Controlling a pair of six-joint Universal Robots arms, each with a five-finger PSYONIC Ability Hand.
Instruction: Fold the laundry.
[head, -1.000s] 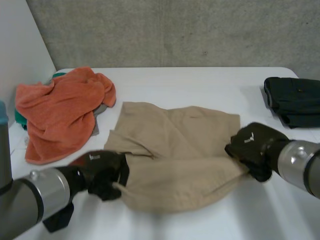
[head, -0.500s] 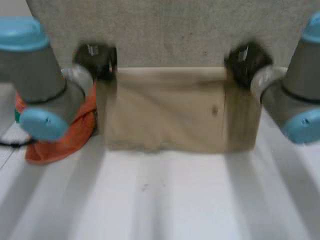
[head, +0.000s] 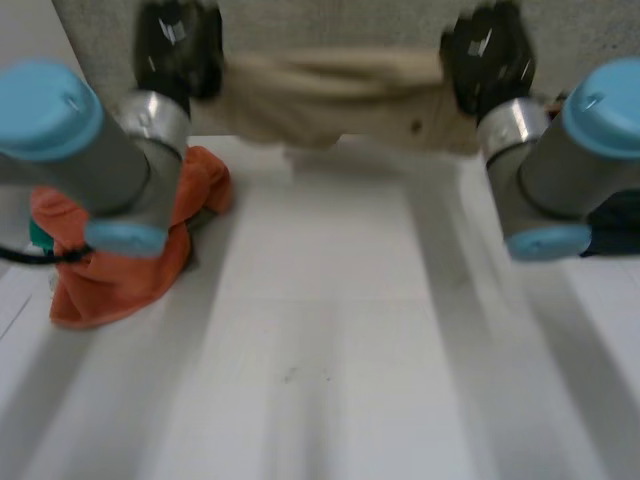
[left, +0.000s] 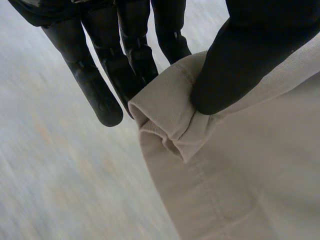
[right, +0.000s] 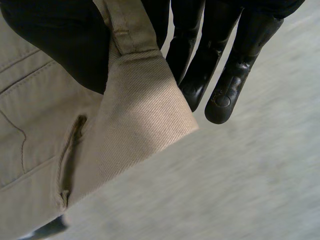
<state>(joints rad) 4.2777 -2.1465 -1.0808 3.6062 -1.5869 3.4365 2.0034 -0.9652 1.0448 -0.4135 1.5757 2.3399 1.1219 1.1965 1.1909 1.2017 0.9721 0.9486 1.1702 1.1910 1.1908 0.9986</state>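
Note:
A beige pair of shorts (head: 335, 98) hangs stretched in the air between both raised hands, high above the white table (head: 320, 340). My left hand (head: 178, 48) is shut on its left corner: in the left wrist view the thumb (left: 235, 65) pinches a folded beige edge (left: 170, 115) against the fingers (left: 105, 80). My right hand (head: 488, 55) is shut on the right corner: in the right wrist view the thumb (right: 55, 45) presses the waistband (right: 140, 100) against the fingers (right: 225, 65).
An orange towel (head: 125, 265) lies crumpled at the table's left, over something green (head: 36, 235). A dark folded garment (head: 615, 235) sits at the right edge, mostly behind my right arm. A grey wall stands behind the table.
Both hands have lifted the beige shorts off the table, from lying flat to hanging high. The arms have swung up into the head view.

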